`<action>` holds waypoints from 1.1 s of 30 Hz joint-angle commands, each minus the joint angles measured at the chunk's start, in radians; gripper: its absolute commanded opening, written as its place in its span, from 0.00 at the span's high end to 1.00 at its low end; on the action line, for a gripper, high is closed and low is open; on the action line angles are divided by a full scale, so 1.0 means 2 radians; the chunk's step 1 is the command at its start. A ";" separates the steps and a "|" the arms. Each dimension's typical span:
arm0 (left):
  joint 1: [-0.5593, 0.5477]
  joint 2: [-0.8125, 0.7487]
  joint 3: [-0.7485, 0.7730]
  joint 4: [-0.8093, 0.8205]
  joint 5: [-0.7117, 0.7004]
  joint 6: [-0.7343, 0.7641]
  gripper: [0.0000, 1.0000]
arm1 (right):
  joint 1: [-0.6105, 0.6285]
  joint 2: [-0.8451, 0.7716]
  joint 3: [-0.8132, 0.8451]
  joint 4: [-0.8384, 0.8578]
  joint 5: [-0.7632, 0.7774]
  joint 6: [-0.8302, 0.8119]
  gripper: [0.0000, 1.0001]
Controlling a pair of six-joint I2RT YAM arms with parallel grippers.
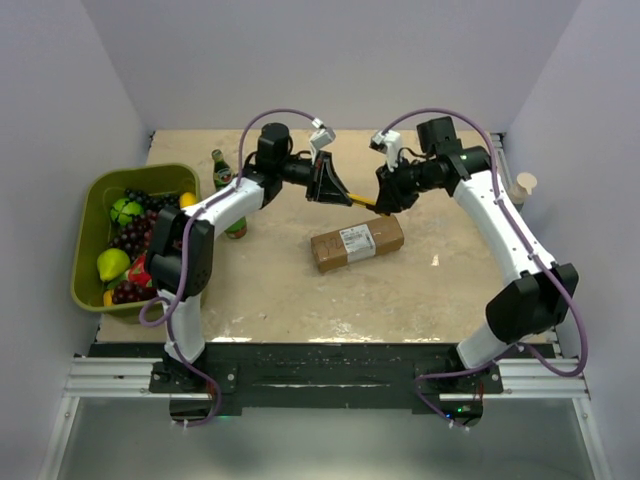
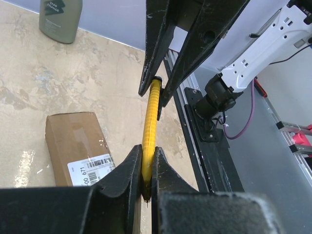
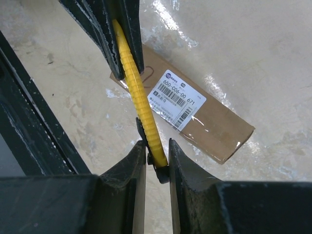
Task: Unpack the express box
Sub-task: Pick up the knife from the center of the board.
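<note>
The express box (image 1: 357,243) is a brown carton with a white label facing up, lying flat mid-table; it also shows in the left wrist view (image 2: 73,141) and the right wrist view (image 3: 214,122). A slim yellow utility knife (image 1: 366,203) hangs in the air behind the box, held between both grippers. My left gripper (image 1: 346,197) is shut on one end of the knife (image 2: 150,122). My right gripper (image 1: 384,205) is shut on the other end, which has a black cap (image 3: 139,97). Neither gripper touches the box.
A green basket (image 1: 95,190) full of fruit stands at the left. A green bottle (image 1: 221,169) stands behind the left arm, and a grey-green bottle (image 2: 61,19) shows in the left wrist view. The grey-green bottle (image 1: 525,187) sits at the right wall.
</note>
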 commanded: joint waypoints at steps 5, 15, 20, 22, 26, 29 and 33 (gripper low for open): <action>-0.046 -0.012 0.042 0.042 0.042 -0.026 1.00 | 0.025 0.051 0.035 0.145 0.021 0.083 0.98; -0.050 -0.004 0.048 0.042 0.043 -0.029 1.00 | 0.046 0.084 0.072 0.162 0.046 0.112 0.90; -0.050 0.000 0.050 0.043 0.043 -0.034 1.00 | 0.054 0.098 0.084 0.168 0.046 0.116 0.87; -0.049 0.002 0.049 0.049 0.044 -0.038 1.00 | 0.055 0.101 0.089 0.169 0.042 0.115 0.85; -0.050 0.006 0.054 0.051 0.045 -0.042 1.00 | 0.055 0.102 0.092 0.176 0.042 0.119 0.77; -0.053 0.009 0.058 0.051 0.046 -0.042 1.00 | 0.055 0.107 0.095 0.178 0.043 0.122 0.75; -0.057 0.013 0.064 0.052 0.050 -0.043 1.00 | 0.055 0.117 0.112 0.178 0.034 0.123 0.73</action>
